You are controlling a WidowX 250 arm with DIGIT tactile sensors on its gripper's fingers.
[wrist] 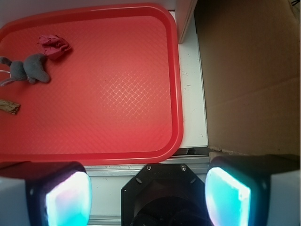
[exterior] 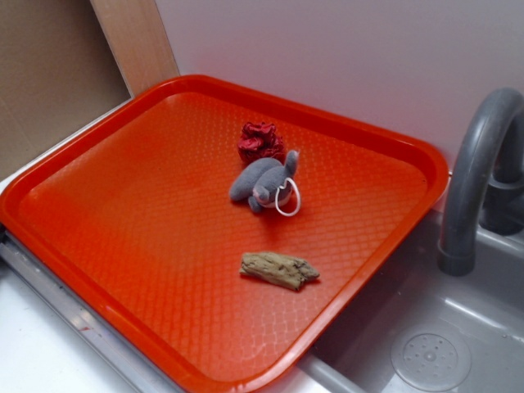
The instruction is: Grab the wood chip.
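Approach step: gripper wide apart, nothing held, chip untouched.

Rough tan-brown wood chip (exterior: 279, 270) lies flat on the textured orange plastic tray (exterior: 123, 213), lower centre of the exterior view, far left edge of the wrist view (wrist: 9, 107). Grey plush mouse with white ring (exterior: 264, 183) sits apart above it; wrinkly dark-red ball (exterior: 260, 142) just beyond. Gripper (wrist: 148, 197) hangs off the tray's edge, jaws spread. Next, I judge: traverse over the chip, align across its narrow width, descend, close.

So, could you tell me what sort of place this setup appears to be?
Probably a toy kitchen sink counter: a grey plastic faucet arches over a grey sink basin with a round drain, and an orange-red textured plastic tray sits beside it.
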